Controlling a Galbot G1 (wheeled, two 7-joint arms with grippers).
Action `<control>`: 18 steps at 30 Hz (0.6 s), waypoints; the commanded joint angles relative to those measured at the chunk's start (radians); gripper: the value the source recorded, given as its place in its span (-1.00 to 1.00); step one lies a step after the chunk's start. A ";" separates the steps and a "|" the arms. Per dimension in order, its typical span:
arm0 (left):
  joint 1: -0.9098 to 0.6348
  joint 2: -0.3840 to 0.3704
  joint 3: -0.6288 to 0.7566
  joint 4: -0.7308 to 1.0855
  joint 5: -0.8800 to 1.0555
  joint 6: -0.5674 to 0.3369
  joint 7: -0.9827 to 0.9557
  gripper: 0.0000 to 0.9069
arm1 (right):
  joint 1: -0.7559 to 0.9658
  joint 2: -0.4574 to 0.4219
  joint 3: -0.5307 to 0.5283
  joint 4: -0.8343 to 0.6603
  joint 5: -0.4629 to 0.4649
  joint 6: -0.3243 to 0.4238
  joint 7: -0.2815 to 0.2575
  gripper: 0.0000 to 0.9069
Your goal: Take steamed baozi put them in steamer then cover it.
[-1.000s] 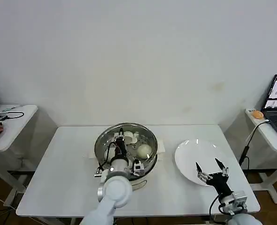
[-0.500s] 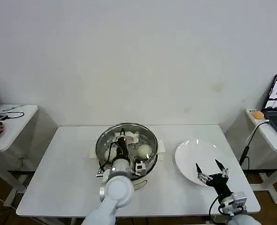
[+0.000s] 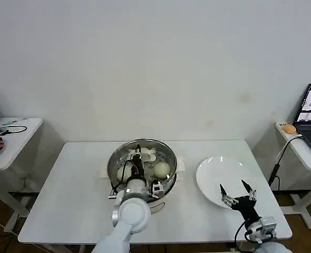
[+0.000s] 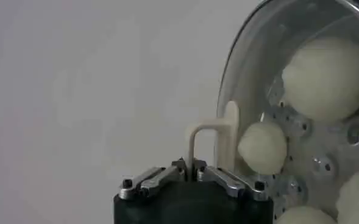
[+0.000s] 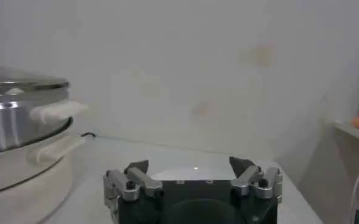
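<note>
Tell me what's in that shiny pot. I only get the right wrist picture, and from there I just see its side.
Observer: Buns. The left wrist view looks down through the glass cover and shows four steamed baozi on the perforated tray of the steamer.
Operator: Is something holding that lid?
Observer: Yes. The left hand is shut on the whitish handle at the lid's centre.
Operator: And where is the hand whose camera I'm looking through?
Observer: In the head view, the right hand hangs open over the near part of a white plate, to the right of the steamer.
</note>
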 commanded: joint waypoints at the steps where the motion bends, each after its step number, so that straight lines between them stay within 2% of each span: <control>1: 0.006 0.000 0.001 0.008 0.002 0.000 -0.015 -1.00 | -0.001 -0.001 0.003 -0.002 0.001 0.002 -0.001 1.00; 18: 0.009 0.002 0.000 0.010 0.001 -0.016 -0.019 -1.00 | -0.002 0.002 0.002 -0.003 0.001 0.004 -0.002 1.00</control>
